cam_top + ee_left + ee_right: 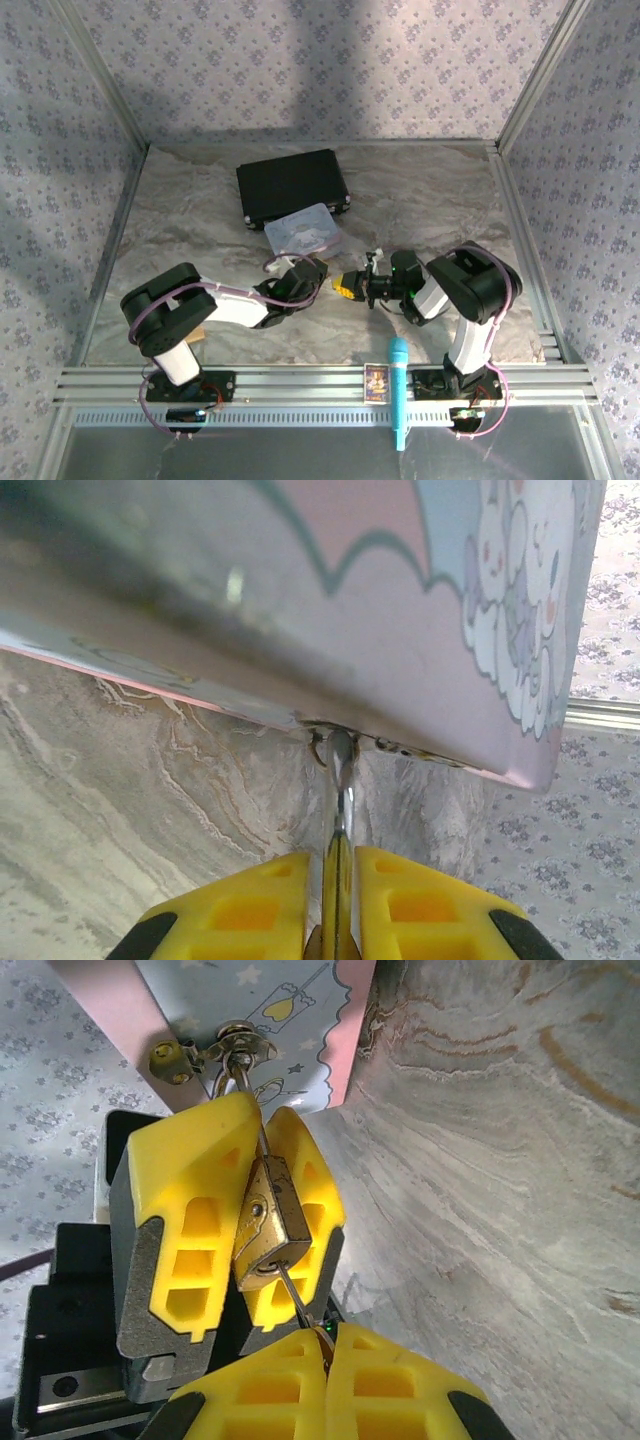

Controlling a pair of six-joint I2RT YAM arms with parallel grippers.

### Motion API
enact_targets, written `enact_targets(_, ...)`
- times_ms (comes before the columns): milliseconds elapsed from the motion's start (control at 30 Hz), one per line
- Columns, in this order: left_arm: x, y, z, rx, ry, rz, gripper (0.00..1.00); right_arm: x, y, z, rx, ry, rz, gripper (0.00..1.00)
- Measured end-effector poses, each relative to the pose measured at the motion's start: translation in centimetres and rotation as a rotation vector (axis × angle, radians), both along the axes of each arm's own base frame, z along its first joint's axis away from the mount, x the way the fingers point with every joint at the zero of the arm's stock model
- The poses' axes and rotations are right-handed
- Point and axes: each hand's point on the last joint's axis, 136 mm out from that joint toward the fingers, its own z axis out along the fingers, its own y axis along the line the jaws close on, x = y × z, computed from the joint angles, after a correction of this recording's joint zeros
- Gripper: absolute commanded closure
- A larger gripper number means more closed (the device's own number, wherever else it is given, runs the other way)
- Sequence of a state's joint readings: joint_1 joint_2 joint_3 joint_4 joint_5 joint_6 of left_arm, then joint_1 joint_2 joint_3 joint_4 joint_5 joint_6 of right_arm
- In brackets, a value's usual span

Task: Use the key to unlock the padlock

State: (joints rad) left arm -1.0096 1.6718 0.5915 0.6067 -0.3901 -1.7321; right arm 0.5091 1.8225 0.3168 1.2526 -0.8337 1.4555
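Note:
The small brass padlock (266,1222) hangs by its silvery shackle (344,780) from the hasp (232,1044) of the pastel tin (350,580). My left gripper (263,1120) is shut on the padlock's body, with one yellow finger on each side. The thin pale key (298,1295) has its tip in the keyhole on the padlock's underside. Its head is pinched in my shut right gripper (328,1345). In the top view the left gripper (306,273) and right gripper (350,287) meet tip to tip in front of the tin (302,230).
A black case (292,187) lies behind the tin. A teal microphone (398,392) and a small card (376,380) rest on the near rail. The marbled table top (180,220) is bounded by metal frame posts and patterned walls.

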Motion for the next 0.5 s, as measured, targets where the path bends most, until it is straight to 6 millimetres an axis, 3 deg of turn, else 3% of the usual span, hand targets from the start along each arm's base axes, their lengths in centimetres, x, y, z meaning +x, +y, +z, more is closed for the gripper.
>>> enact_targets(500, 0.16, 0.47, -0.21, 0.027, -0.008, 0.011, 1.00, 0.32, 0.39, -0.28, 0.044, 0.081, -0.006, 1.00)
